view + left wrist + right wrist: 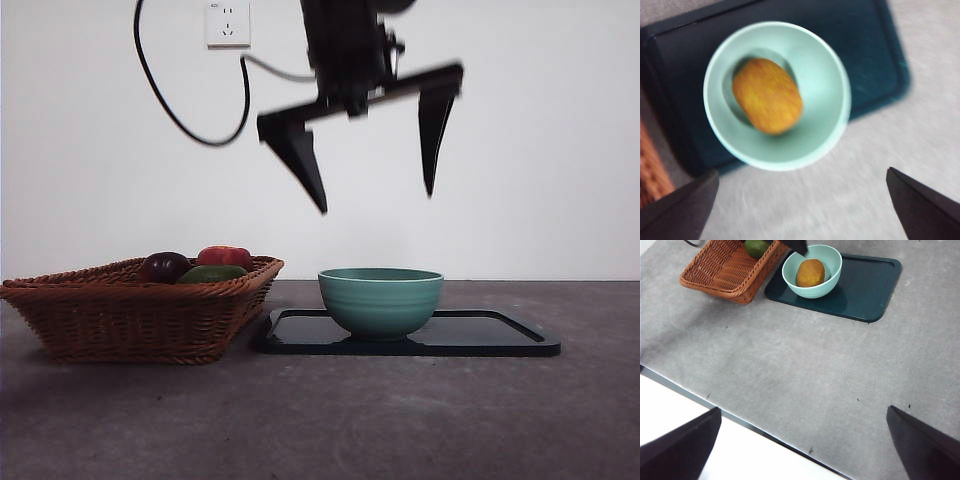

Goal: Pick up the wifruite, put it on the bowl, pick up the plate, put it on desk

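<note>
Hovering above bowl [381, 298], left gripper [375, 150] spread wide, empty. Fruit [767, 96] lies inside bowl: first step judged done. Bowl sits on tray [500, 335] beside basket [140, 305]; tray move pending. Right gripper [800, 445] open, waiting well away.

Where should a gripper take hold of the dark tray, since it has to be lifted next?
Probably the tray at the bare rim of its short end away from the wicker basket, coming from above. The bowl holding the wifruite sits on the basket-side end, and the raised lip offers a thin edge.
</note>
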Robot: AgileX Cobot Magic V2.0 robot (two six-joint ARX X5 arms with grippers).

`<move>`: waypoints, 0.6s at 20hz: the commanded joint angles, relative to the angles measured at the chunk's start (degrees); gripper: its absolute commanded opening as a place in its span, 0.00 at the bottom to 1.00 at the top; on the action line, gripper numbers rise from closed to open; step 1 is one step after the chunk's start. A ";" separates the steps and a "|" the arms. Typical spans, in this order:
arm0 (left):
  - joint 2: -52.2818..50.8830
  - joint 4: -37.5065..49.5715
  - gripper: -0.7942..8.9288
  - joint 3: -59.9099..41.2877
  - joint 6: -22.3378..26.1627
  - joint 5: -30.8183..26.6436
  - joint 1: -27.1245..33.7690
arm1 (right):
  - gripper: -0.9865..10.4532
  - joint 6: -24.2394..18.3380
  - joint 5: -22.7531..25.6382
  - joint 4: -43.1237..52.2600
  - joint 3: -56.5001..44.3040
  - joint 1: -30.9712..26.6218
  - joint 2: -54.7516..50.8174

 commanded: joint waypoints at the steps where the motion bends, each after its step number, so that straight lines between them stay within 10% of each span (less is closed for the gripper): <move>1: 2.89 2.49 0.72 2.12 0.50 -0.09 0.61 | 0.57 -0.55 -0.15 1.40 0.59 0.35 -0.11; 12: 8.13 10.69 0.72 2.12 0.22 2.05 2.69 | 0.57 -0.74 -0.15 1.40 0.59 0.35 -0.11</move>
